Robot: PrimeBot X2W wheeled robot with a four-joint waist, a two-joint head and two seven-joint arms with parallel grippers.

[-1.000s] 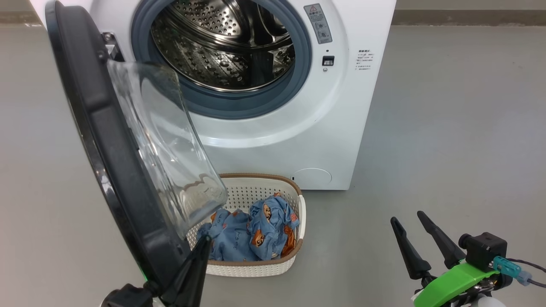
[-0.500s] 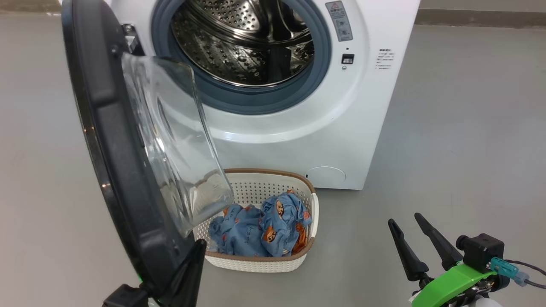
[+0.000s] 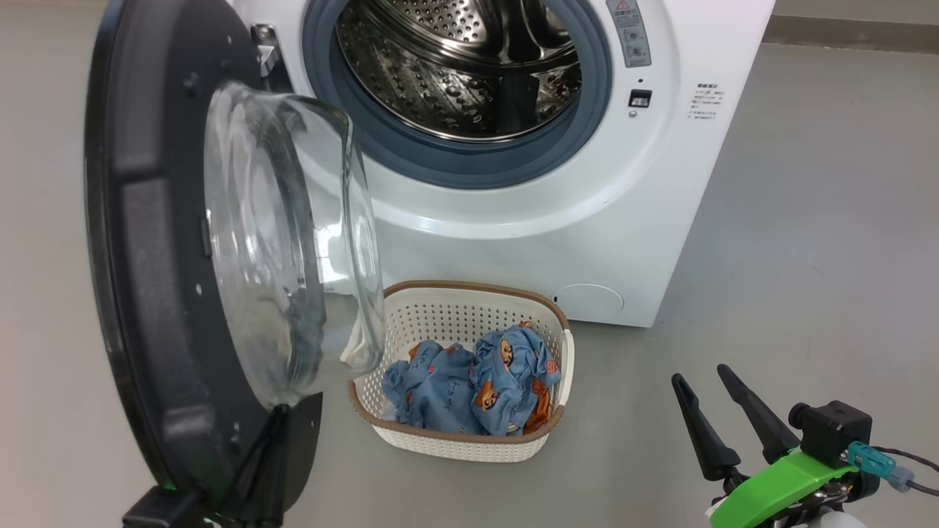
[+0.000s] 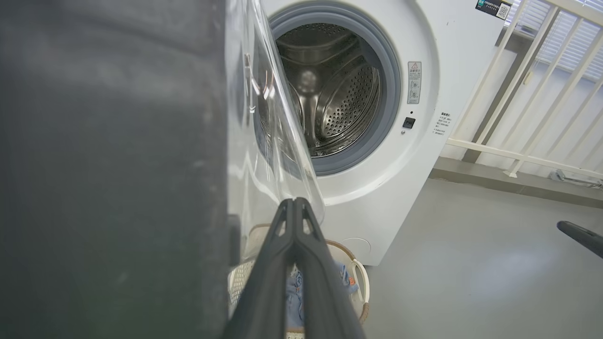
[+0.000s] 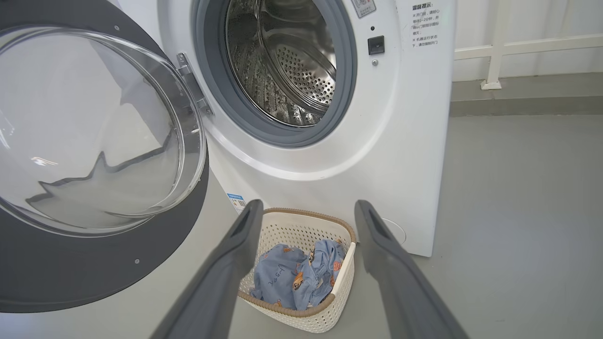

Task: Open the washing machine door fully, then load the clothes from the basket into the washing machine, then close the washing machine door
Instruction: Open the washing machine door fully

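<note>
The washing machine (image 3: 660,183) stands with its steel drum (image 3: 469,73) exposed. Its door (image 3: 147,257) hangs swung out to the left, the clear glass bowl (image 3: 279,242) facing right. My left gripper (image 3: 281,412) is shut, with its fingers against the door's lower inner black rim, just under the bowl; the left wrist view shows its joined fingertips (image 4: 294,203) beside the door (image 4: 113,165). The basket (image 3: 477,287) sits on the floor before the machine, holding the blue bear-print clothes (image 3: 469,389). My right gripper (image 3: 698,374) is open and empty at lower right, well apart from the basket (image 5: 301,214) and clothes (image 5: 292,278).
Grey floor (image 3: 807,257) stretches to the right of the machine. A white railing (image 4: 518,94) stands behind the machine on its right side. A blue label sticker (image 5: 235,200) is on the machine's lower front, near the open door (image 5: 94,263).
The head camera has shifted, so the machine sits further right in the picture. The door has swung wider open, its bowl now turned more face-on, and my left gripper went with it.
</note>
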